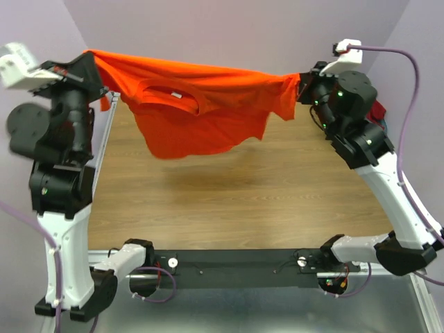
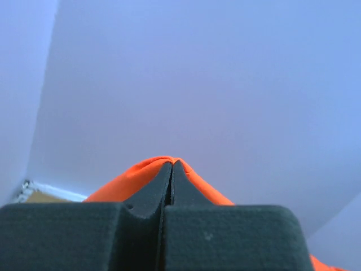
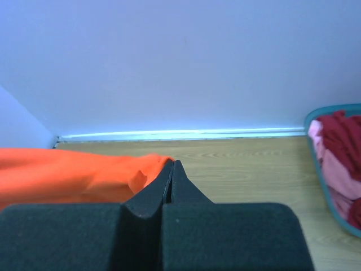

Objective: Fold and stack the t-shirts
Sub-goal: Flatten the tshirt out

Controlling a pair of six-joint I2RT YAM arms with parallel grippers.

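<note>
A bright orange t-shirt [image 1: 201, 118] hangs spread in the air over the back of the wooden table [image 1: 243, 201], its collar facing the camera. My left gripper [image 1: 94, 59] is raised at the far left and shut on one end of the shirt. In the left wrist view, the orange fabric [image 2: 132, 176] bulges over the closed left gripper [image 2: 171, 163]. My right gripper [image 1: 300, 87], at the far right, is shut on the other end. From the right wrist, the cloth [image 3: 67, 175] bunches against the left side of the closed right gripper [image 3: 172, 162].
A grey-blue basket [image 3: 330, 108] stands at the table's right side, holding dark red shirts [image 3: 345, 132] and a pink one [image 3: 337, 169]. A bit of dark red [image 1: 377, 111] shows behind the right arm. Lilac walls close the back and sides.
</note>
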